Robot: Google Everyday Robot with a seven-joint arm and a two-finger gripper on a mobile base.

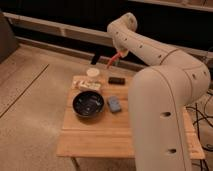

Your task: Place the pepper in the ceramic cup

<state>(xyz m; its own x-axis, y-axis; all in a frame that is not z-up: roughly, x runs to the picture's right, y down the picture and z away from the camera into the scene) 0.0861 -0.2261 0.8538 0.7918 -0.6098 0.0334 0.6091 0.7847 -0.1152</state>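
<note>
The pepper (113,61), slender and red-orange, hangs in the air at the tip of my gripper (116,58), which is shut on it. The gripper reaches down from the white arm's wrist above the table's far edge. The ceramic cup (92,73), small, white and round, stands on the table's far left part. It sits below and to the left of the pepper, a short way apart from it.
On the wooden table (105,135) stand a wide dark bowl (88,104), a blue-grey block (115,104) to its right, a pale flat rectangular item (86,84) in front of the cup and a small black item (116,80). The arm's bulky white body (160,105) covers the table's right side.
</note>
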